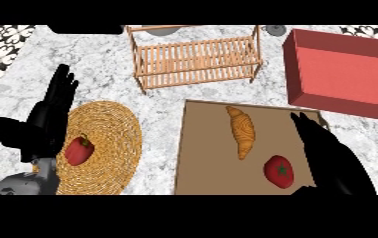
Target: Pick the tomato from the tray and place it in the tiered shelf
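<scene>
A red tomato (pixel 279 170) with a green stem lies at the near right of the brown tray (pixel 207 152), beside a croissant (pixel 241 131). My right hand (pixel 325 154) hovers over the tray's right side, just right of the tomato, fingers straight and open, holding nothing. The wooden tiered shelf (pixel 196 59) stands at the back centre of the marble counter. My left hand (pixel 50 112) rests open at the left edge, fingers pointing up.
A round woven mat (pixel 111 132) at the left carries a red bell pepper (pixel 79 150). A red box (pixel 336 69) sits at the back right. Dark objects (pixel 275 29) stand along the counter's far edge.
</scene>
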